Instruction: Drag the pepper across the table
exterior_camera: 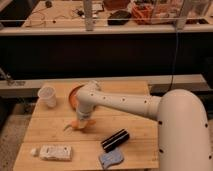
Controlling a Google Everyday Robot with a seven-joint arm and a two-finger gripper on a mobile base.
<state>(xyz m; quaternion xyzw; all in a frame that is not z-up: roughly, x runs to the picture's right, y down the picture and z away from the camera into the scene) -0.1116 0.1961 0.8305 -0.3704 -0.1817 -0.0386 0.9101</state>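
Observation:
The orange pepper (76, 124) lies on the wooden table (135, 125), left of centre, with a thin stem end pointing left. My gripper (83, 121) is down at the table directly on or over the pepper, at the end of the white arm that reaches in from the lower right. The pepper is partly hidden by the gripper.
A white cup (47, 95) stands at the back left. An orange plate (74, 94) lies behind the gripper, partly hidden by the arm. A white bottle (54, 151) lies at the front left. A black box (115, 140) and a blue sponge (111, 159) lie at the front centre.

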